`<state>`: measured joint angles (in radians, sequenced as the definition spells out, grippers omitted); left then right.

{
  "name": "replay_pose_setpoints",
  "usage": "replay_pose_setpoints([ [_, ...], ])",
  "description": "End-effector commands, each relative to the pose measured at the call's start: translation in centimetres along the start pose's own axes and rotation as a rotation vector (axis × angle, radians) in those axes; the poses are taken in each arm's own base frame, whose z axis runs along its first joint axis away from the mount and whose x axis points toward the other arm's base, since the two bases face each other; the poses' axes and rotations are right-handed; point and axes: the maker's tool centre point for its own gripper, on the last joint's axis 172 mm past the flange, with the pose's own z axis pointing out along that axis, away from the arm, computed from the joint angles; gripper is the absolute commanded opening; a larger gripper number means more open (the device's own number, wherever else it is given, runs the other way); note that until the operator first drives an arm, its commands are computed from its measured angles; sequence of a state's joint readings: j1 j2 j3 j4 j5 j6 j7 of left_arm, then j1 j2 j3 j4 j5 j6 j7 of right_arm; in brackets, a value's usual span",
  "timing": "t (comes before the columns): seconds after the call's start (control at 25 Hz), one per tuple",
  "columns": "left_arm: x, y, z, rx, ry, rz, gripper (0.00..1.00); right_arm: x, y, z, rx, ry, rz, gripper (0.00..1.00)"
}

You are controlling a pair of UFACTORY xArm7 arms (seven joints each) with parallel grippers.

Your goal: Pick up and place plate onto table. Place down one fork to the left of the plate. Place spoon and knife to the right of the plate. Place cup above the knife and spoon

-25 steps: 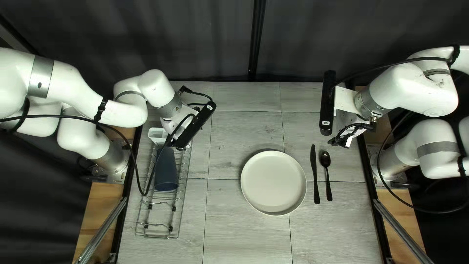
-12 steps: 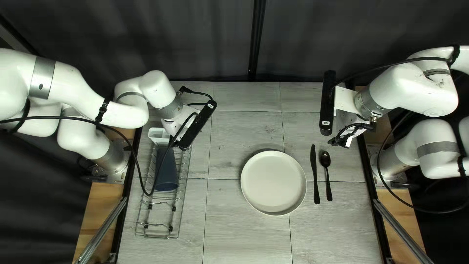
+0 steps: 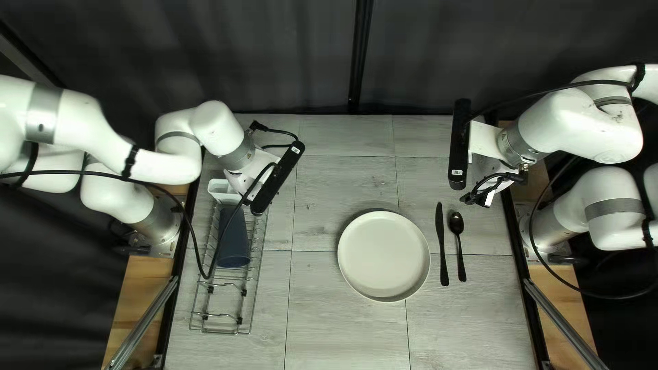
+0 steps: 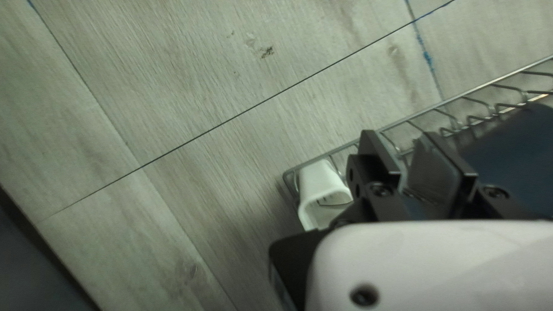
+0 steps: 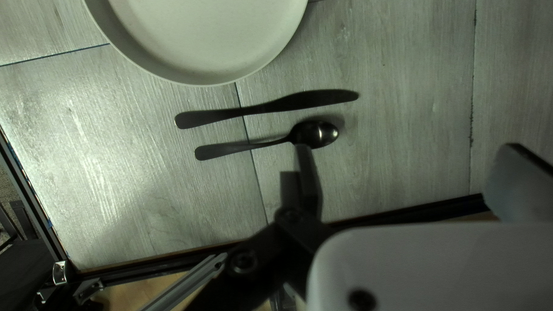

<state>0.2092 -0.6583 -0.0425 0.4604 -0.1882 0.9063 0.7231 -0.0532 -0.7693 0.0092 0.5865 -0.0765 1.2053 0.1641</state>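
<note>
— "Where are we?"

— "At a table (image 3: 343,336) surfaced in pale grey, wood-grained panels with thin dark seams. A dark, softly folded curtain (image 3: 274,55) hangs behind the far edge, and tan wooden boards (image 3: 133,294) flank both sides."

— "And the setting?"

— "A round, off-white plate (image 3: 384,257) with a smooth, raised rim lies flat on the panels. Right of it in the top left view rest a slim, dark knife (image 3: 441,240), then a glossy, dark spoon (image 3: 456,223) (near neighbors, though not touching). Blade and bowl point toward the far edge."

— "The cup?"

— "The deep-blue, tapered cup (image 3: 234,240) sits in a silvery wire rack (image 3: 254,301) at the table's left side, just beside a white, smooth-walled caddy (image 3: 221,188). It is well apart from the cutlery."

— "What do the grippers hold?"

— "The left gripper (image 3: 243,179) hovers over the rack's far end; its wrist view shows the black fingers parted by a modest gap, gripping nothing. The right gripper (image 3: 493,183) hangs at the table's right side, beyond the spoon toward the far edge. Its own view shows it released, fingers spread wide, one crossing in front of the table near the spoon's bowl. The gripper is well above the surface."
</note>
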Motion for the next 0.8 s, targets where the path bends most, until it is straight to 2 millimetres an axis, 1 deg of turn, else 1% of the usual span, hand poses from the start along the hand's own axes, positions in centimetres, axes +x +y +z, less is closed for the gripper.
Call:
replay_pose_setpoints([
  [0.04, 2.9, 0.1, -5.6, 0.019, 0.021, -0.022, 0.0, 0.0, 0.0, 0.0, 0.0, 0.0, 0.0, 1.0],
  [0.28, 2.9, 0.1, -5.6, 0.019, 0.021, -0.022, 0.0, 0.0, 0.0, 0.0, 0.0, 0.0, 0.0, 1.0],
  [0.32, 2.8, -1.2, -5.9, 0.008, 0.031, -0.026, 0.0, 0.0, 0.0, 0.0, 0.0, 0.0, 0.0, 1.0],
  [0.36, 3.3, -2.5, -6.7, 0.007, 0.034, -0.036, 0.0, 0.0, 0.0, 0.0, 0.0, 0.0, 0.0, 1.0],
  [0.4, 3.9, -3.2, -7.3, -0.002, 0.039, -0.061, 0.0, 0.0, 0.0, 0.0, 0.0, 0.0, 0.0, 1.0],
  [0.44, 4.5, -4.0, -7.9, -0.027, 0.048, -0.129, 0.0, 0.0, 0.0, 0.0, 0.0, 0.0, 0.0, 1.0],
  [0.48, 5.3, -4.2, -8.3, -0.046, 0.059, -0.21, 0.0, 0.0, 0.0, 0.0, 0.0, 0.0, 0.0, 1.0],
  [0.52, 6.6, -4.3, -8.6, -0.061, 0.022, -0.342, 0.0, 0.0, 0.0, 0.0, 0.0, 0.0, 0.0, 1.0],
  [0.56, 6.7, -4.3, -8.6, -0.064, 0.012, -0.368, 0.0, 0.0, 0.0, 0.0, 0.0, 0.0, 0.0, 1.0],
  [0.8, 6.7, -4.3, -8.6, -0.064, 0.012, -0.368, 0.0, 0.0, 0.0, 0.0, 0.0, 0.0, 0.0, 1.0],
])
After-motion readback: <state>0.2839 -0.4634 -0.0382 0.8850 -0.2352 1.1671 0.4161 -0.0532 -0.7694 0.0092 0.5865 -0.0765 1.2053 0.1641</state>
